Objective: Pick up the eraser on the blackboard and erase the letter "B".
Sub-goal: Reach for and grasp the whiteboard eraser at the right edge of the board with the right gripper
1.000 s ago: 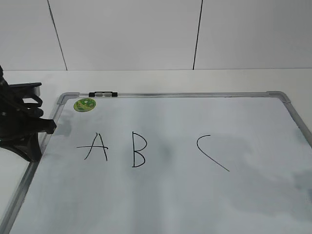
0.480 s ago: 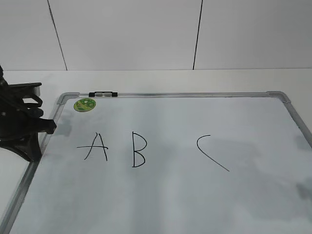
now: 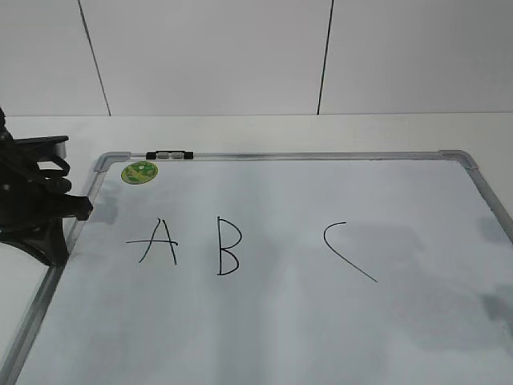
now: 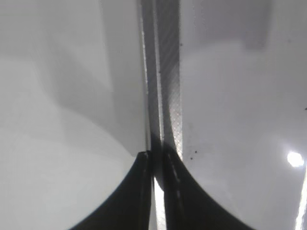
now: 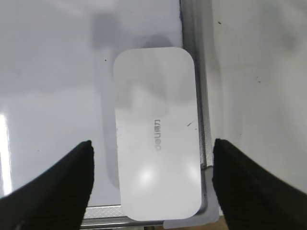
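The blackboard (image 3: 321, 337) is a white board with a silver frame lying flat. The letter "B" (image 3: 228, 246) stands between a black "A" (image 3: 158, 241) and an open curved "C" (image 3: 346, 251). The eraser (image 5: 156, 132), a flat white rounded block, lies in a corner of the board in the right wrist view; it is out of the exterior view. My right gripper (image 5: 152, 184) is open above it, one finger on each side, apart from it. My left gripper (image 4: 157, 163) is shut and empty over the board's left frame (image 4: 165, 96), and shows at the left (image 3: 36, 210).
A round green sticker (image 3: 139, 172) sits at the board's far left corner. A small black clip (image 3: 170, 154) lies on the far frame. The board rests on a white table (image 3: 264, 132) before a white wall. The frame corner piece (image 5: 207, 191) lies right beside the eraser.
A faint shadow at the board's right edge has shifted a little. The letters and the left arm have not moved.
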Robot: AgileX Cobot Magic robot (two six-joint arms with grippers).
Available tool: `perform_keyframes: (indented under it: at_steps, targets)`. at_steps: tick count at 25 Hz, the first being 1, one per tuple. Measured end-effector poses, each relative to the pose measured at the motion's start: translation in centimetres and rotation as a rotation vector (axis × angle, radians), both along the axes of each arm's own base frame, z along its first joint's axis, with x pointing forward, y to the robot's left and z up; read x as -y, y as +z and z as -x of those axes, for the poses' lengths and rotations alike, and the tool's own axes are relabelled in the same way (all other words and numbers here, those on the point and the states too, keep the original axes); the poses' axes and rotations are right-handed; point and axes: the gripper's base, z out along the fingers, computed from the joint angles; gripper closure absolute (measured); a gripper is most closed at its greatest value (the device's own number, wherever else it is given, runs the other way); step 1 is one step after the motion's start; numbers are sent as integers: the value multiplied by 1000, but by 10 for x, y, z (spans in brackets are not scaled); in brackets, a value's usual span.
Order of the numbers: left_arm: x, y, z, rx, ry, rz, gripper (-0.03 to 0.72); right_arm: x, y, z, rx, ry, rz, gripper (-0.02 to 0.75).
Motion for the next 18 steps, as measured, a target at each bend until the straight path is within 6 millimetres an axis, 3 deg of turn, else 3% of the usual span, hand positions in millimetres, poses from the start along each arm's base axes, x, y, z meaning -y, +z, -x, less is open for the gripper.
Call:
perform_keyframes:
  at_steps: [18]
  targets:
    - [0, 0, 0, 0, 0, 0, 657, -1, -33, -24, -228, -3, -15, 146]
